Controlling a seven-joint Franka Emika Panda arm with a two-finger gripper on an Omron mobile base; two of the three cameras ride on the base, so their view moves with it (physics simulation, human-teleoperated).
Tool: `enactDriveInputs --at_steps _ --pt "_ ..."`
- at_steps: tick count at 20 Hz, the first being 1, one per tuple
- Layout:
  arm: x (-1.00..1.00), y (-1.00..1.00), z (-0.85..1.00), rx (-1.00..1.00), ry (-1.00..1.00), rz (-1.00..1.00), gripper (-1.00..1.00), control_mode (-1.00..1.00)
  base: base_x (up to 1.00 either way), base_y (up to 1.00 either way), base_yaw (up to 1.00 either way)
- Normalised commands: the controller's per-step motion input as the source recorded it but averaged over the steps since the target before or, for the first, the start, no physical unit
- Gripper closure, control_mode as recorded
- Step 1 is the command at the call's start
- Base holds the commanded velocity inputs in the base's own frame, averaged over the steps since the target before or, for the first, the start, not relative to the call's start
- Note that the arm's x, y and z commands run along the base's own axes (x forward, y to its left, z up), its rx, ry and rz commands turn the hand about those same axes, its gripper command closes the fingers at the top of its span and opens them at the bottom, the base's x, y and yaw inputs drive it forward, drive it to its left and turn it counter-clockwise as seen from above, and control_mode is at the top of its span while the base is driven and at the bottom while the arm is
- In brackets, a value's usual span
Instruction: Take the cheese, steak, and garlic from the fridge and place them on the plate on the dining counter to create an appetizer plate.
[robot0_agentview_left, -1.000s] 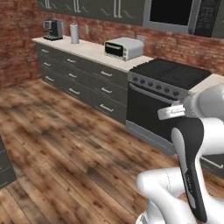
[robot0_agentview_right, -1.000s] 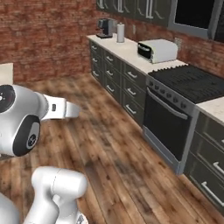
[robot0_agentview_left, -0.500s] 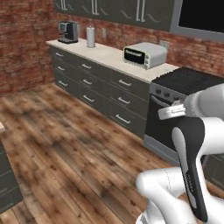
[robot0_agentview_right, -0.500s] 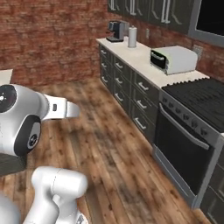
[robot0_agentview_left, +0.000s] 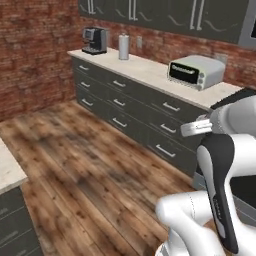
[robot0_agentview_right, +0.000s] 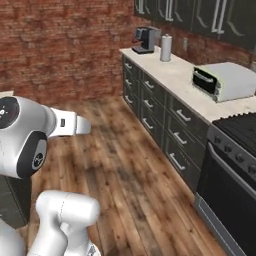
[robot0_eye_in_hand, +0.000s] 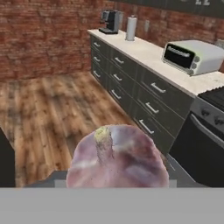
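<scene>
**Garlic carried in the end effector, plate not in sight**

In the hand view you had the garlic (robot0_eye_in_hand: 117, 157) directly in front of the camera, at 6 o'clock of the picture and pressed close to the lens, so the end effector (robot0_eye_in_hand: 114, 177) was closed on this bulb, with its pointed top turned toward 12 o'clock. The fingertips themselves were hidden behind the bulb. Beyond it, from 12 to 3 o'clock, ran the kitchen counter (robot0_eye_in_hand: 151, 54) with the toaster oven (robot0_eye_in_hand: 192, 56), the coffee machine (robot0_eye_in_hand: 110, 21) and the stove (robot0_eye_in_hand: 209, 114), and from 9 to 11 o'clock lay the wooden floor (robot0_eye_in_hand: 48, 109). None of these was the goal. I judged that the coming move depended on turning the base until the plate came into view, because the pictures did not tell on which side it lay.
</scene>
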Motion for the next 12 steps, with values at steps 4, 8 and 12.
enactDriveInputs --at_steps 4,8,12 --pt "0.00 0.00 0.00 0.00 0.00 0.00 1.00 1.00 1.00 0.41 0.11" --pt "0.00 0.00 0.00 0.00 0.00 0.00 1.00 1.00 1.00 0.02 0.31" --pt "0.00 0.00 0.00 0.00 0.00 0.00 1.00 1.00 1.00 0.00 0.46"
